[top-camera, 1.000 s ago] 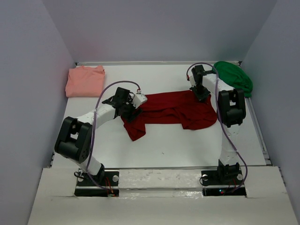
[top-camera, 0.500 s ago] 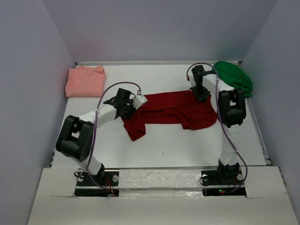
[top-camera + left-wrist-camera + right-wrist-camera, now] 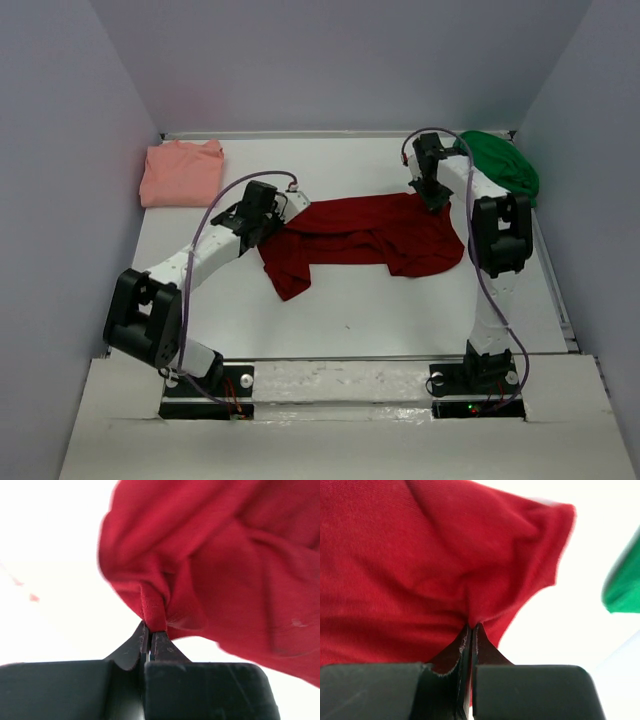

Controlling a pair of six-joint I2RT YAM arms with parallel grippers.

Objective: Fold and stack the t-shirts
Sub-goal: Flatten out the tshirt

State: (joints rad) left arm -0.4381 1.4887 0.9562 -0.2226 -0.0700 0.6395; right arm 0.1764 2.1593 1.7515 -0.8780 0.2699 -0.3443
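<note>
- Since a second ago the left arm [image 3: 205, 255] has stretched out: elbow dropped toward the near-left corner, wrist nudged farther back.
- table [image 3: 350, 310]: white, with all three shirts on it.
- dark red shirt [image 3: 370, 235]: crumpled mid-table between the two grippers. Its far edge sits slightly farther back than before, and one sleeve trails near-left.
- green shirt [image 3: 500, 165]: bunched in the far-right corner, unchanged.
- pink shirt [image 3: 182, 172]: folded flat in the far-left corner, unchanged.
- left gripper [image 3: 150, 630]: jaws clenched on a pinch of the red shirt's left edge.
- right gripper [image 3: 471, 629]: crept slightly far-right, jaws clenched on the red shirt's far-right corner.
</note>
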